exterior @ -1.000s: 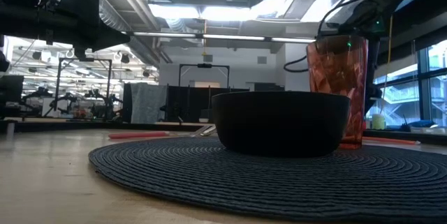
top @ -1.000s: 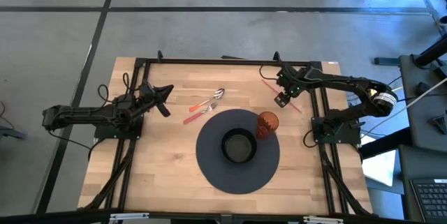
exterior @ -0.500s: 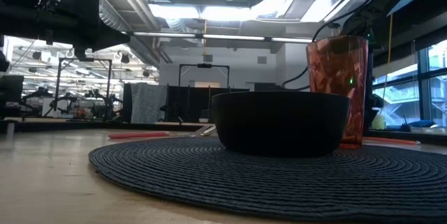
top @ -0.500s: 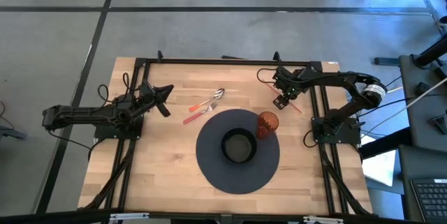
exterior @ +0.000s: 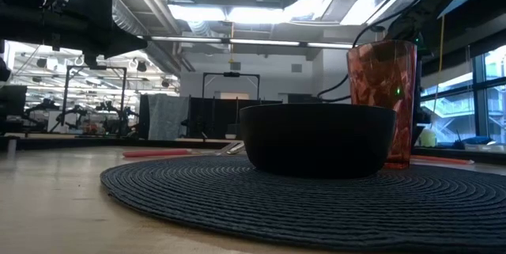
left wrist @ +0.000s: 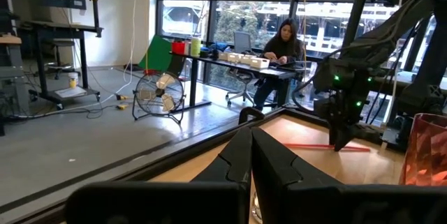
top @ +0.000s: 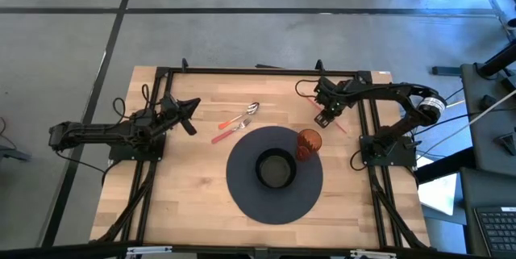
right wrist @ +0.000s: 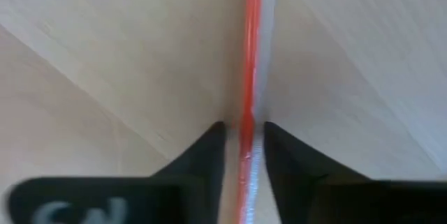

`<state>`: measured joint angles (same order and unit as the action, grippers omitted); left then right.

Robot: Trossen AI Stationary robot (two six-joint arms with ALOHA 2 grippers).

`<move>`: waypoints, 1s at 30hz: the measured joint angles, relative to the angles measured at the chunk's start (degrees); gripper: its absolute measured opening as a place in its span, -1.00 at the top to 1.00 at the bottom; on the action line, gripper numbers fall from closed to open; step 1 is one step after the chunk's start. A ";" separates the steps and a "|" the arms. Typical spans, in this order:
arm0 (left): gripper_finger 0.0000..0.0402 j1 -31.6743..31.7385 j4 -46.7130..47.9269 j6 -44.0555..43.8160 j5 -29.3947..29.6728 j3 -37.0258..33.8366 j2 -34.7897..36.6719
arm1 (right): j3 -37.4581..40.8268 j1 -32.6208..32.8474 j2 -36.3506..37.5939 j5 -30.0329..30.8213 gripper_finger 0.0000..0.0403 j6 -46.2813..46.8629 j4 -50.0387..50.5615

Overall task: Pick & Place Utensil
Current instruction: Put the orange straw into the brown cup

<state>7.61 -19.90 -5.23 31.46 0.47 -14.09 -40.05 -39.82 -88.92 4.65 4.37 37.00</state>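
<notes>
A thin red-handled utensil point(top: 337, 119) lies flat on the wooden table at the far right, beside the frame rail. My right gripper point(top: 326, 117) points down over it and is closing on its handle; the left wrist view shows that gripper point(left wrist: 342, 139) standing on the red handle point(left wrist: 318, 146). Two more utensils with red handles, a spoon point(top: 242, 116) and another point(top: 228, 132), lie at the table's far middle. My left gripper point(top: 192, 106) hangs level at the far left, shut and holding nothing, as its wrist view shows point(left wrist: 250, 155). My right gripper has the utensil's thin red handle point(right wrist: 248, 105) between its two fingers point(right wrist: 209, 147). The fingers come from above, pointing down, and lie across the handle. The utensil lies flat on the table along its whole length.
A dark round woven placemat point(top: 242, 190) fills the table's middle, with a black bowl point(top: 276, 170) on it and an amber cup point(top: 309, 144) at its far right edge, close to my right gripper. Black frame rails point(top: 372, 122) run along the sides. A person sits at a desk beyond the table.
My right gripper has sunk onto the table at the red-handled utensil, tipping to point further down. The utensil has stayed where it lay.
</notes>
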 joint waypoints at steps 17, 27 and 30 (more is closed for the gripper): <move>0.98 -0.01 0.02 0.02 0.00 0.00 0.00 | -2.61 -0.08 2.06 0.13 0.97 -1.37 0.69; 0.98 0.00 0.44 0.02 0.00 0.02 -0.02 | -3.35 -0.08 16.13 0.27 0.99 -1.33 -4.46; 0.98 0.00 0.44 0.02 0.00 0.00 -0.02 | -3.21 0.04 21.08 -2.19 0.99 -2.02 -6.13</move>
<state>7.62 -19.46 -5.21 31.46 0.47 -14.10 -43.27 -39.78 -67.85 2.46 2.35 30.88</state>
